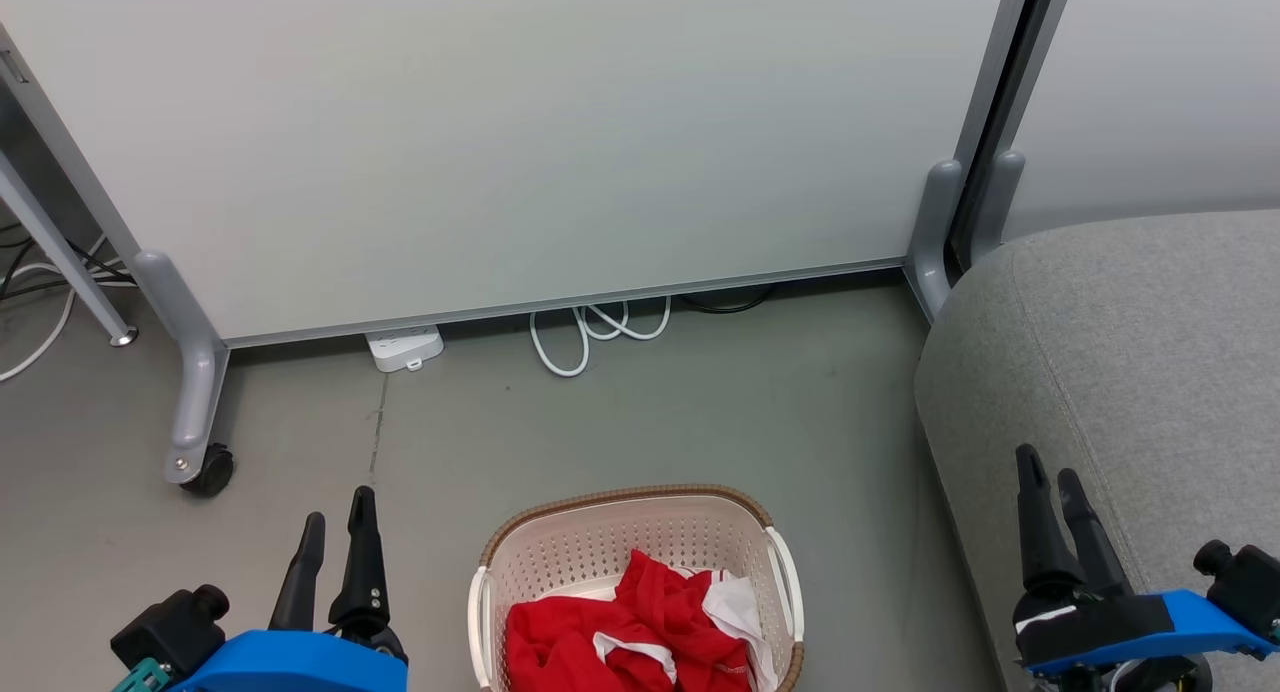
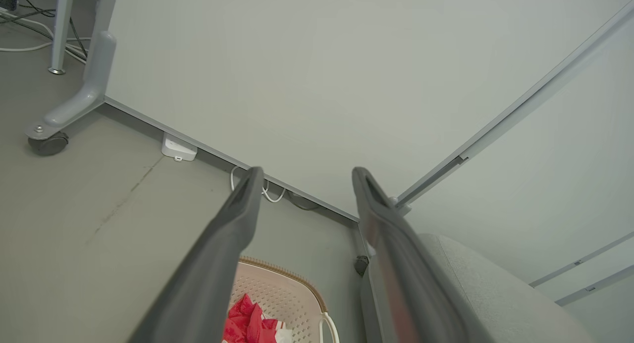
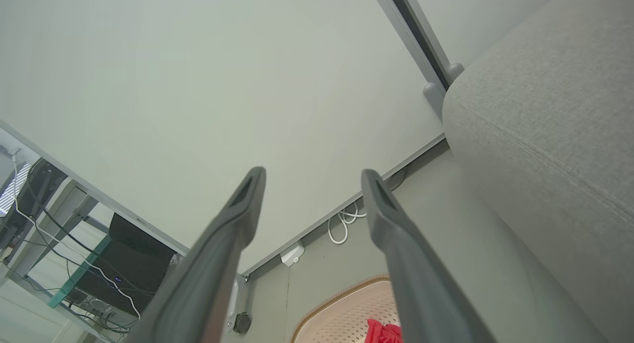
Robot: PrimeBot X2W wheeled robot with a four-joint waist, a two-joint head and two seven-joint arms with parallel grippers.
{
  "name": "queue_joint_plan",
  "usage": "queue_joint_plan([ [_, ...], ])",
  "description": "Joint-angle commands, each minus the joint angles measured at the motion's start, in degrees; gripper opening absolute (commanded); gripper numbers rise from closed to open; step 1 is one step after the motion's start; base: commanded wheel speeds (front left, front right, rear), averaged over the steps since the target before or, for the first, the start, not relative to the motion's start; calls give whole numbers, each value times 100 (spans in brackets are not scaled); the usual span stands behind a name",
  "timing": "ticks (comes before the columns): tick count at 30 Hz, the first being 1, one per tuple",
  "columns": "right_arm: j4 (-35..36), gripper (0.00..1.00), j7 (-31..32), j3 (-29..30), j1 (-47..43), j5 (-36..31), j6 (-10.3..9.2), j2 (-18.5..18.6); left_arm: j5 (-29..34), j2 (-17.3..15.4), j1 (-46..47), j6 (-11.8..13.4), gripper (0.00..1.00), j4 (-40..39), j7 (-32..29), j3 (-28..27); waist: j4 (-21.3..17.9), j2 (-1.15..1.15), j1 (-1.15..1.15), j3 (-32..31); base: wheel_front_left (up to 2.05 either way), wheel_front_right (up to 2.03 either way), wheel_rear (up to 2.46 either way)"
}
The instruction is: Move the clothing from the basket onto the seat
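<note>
The cream basket (image 1: 590, 552) with a brown woven rim stands on the floor at the bottom centre of the head view, and it holds crumpled red and white clothing (image 1: 640, 632). The grey seat (image 1: 1130, 362) rises at the right. My left gripper (image 1: 338, 517) is open and empty, left of the basket and above the floor. Over the seat's front edge, my right gripper (image 1: 1050, 472) is open and empty too. In the left wrist view the basket (image 2: 292, 288), the clothing (image 2: 247, 318) and the seat (image 2: 490, 293) lie beyond the open left gripper (image 2: 304, 177). The right wrist view shows the open right gripper (image 3: 312, 177), the basket (image 3: 342, 303) and the seat (image 3: 545, 115).
A pale partition panel (image 1: 520, 132) on grey wheeled feet (image 1: 195, 412) closes off the far side. A white power strip (image 1: 405, 348) and a coiled white cable (image 1: 595, 332) lie at its base. Grey floor (image 1: 700, 412) spreads between panel, basket and seat.
</note>
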State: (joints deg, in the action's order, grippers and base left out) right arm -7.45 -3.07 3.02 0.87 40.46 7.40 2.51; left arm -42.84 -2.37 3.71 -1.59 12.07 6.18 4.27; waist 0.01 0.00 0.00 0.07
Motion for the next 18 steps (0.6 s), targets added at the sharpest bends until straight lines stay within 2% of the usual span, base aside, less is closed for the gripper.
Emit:
queue_joint_plan([
  [1,105,100,-54,-18,-7,-211,12,31,174,-39,35,20,100,-73,68,31,-1,0,0,1,0,0,0],
  [18,256,100,-193,-57,-100,-1178,12,37,812,-44,47,155,100,3,329,188,-11,0,0,-7,0,0,0],
])
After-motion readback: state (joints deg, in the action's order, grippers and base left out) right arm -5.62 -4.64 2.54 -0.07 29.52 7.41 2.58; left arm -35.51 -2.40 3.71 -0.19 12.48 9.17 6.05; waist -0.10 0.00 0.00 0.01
